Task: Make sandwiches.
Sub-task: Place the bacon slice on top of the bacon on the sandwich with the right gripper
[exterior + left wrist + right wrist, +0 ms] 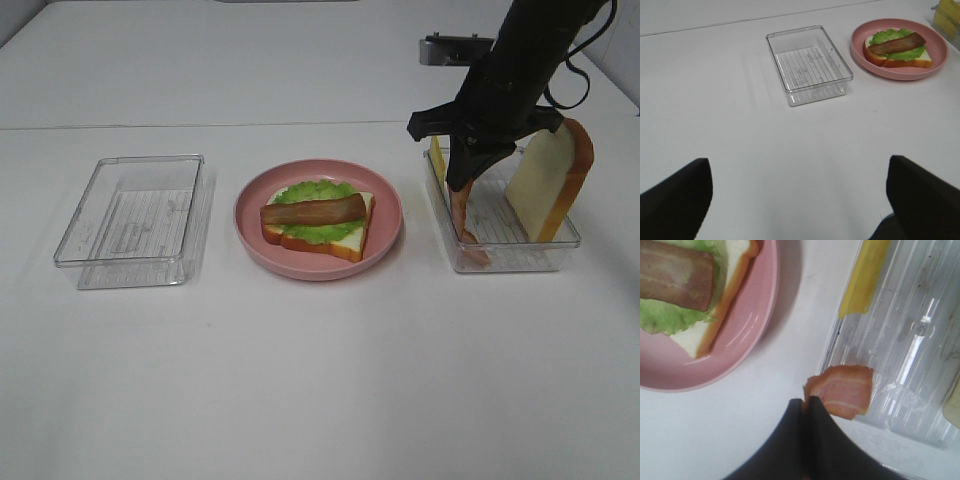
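The sandwich stack (318, 215) lies on the pink plate (385, 235): a white bread slice, green lettuce and one brown bacon strip on top. My right gripper (462, 185) is shut on a second bacon strip (463, 218), which hangs over the near left edge of the right clear tray (510, 258). The right wrist view shows the strip (845, 390) pinched at its end by the shut gripper (807, 402). A second bread slice (548, 180) and a yellow cheese square (437, 158) stand in that tray. My left gripper (797, 162) is open and empty, far from the stack (897, 47).
An empty clear tray (135, 215) sits left of the plate; it also shows in the left wrist view (810, 62). The white table extends in front of the plate and trays.
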You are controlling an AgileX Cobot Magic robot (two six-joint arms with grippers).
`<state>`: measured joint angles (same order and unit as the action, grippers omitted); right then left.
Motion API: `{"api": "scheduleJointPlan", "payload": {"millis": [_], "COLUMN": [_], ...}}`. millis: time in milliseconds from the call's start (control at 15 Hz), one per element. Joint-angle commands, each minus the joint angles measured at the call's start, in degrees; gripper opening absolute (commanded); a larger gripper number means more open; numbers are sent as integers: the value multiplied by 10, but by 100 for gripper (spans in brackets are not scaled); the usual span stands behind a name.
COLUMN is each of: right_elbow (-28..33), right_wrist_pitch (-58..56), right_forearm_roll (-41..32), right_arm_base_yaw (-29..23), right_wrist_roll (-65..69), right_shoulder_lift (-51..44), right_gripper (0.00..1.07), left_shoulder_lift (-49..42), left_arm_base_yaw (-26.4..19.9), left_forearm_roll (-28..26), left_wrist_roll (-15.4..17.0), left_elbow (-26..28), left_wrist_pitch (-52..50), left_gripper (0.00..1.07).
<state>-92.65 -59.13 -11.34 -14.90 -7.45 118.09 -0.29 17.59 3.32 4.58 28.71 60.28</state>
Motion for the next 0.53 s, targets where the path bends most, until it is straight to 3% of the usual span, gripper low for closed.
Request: {"api": "scheduleJointPlan", "payload": {"millis": [67,400,467,533], "right_elbow": [-4,-4,-4,-4], "right_wrist_pitch": [-36,-73,-74,-70], "right_forearm_roll": [0,-69,-104,-199], "right_arm_base_yaw": [-2,-2,-2,-2], "right_wrist_roll": [4,-7,-22,-79], "right_shoulder_lift": [-43,-111,-119,-123], "right_gripper": [0,0,0,0], "left_shoulder_lift": [-4,-5,-5,-5], "left_arm_base_yaw": [-2,-2,-2,-2], "left_forearm_roll": [0,0,0,0], "left_wrist_roll": [1,1,1,1], "left_elbow": [-2,-2,-2,-2], "left_wrist_pitch": [-3,-3,-3,-3], "left_gripper": [89,89,89,89]}}
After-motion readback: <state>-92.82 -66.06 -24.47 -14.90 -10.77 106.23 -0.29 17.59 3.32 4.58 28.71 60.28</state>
